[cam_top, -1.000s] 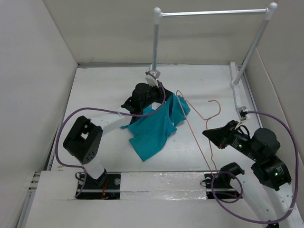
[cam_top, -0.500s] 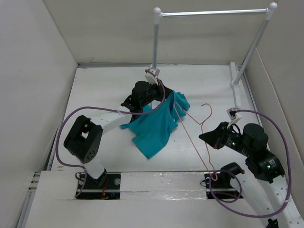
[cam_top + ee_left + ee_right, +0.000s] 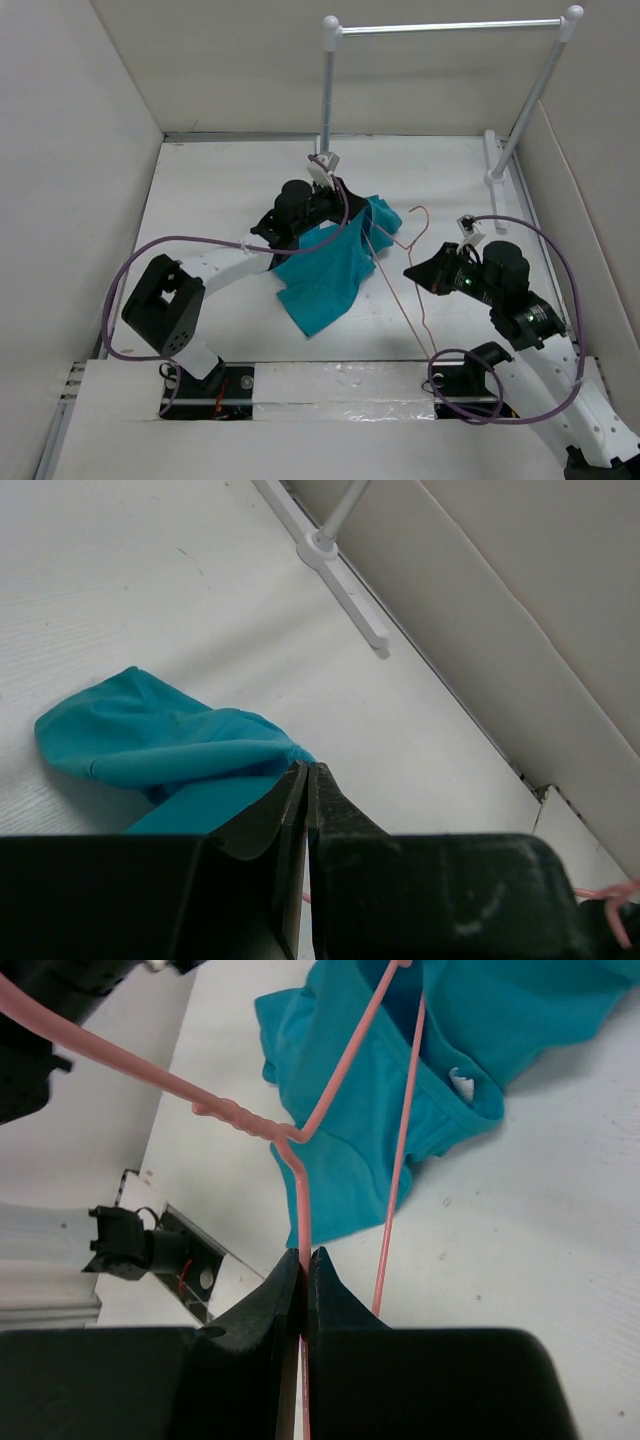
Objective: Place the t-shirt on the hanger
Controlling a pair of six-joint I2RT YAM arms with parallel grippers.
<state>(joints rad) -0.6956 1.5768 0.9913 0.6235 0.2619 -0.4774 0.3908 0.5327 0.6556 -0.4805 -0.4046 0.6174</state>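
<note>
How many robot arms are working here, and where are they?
2. The left arm reaches toward the middle, left claw shut on the t-shirt; the right arm is at the right, right claw shut on the hanger.

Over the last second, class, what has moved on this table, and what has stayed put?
The right gripper, shut on the hanger, swung left toward the shirt, carrying the hanger's hook leftward with it. The left arm's elbow drifted left. Unchanged: the left gripper stays shut on the shirt, roughly where it was, the shirt hangs and lies much as before, and the rack has not moved.
</note>
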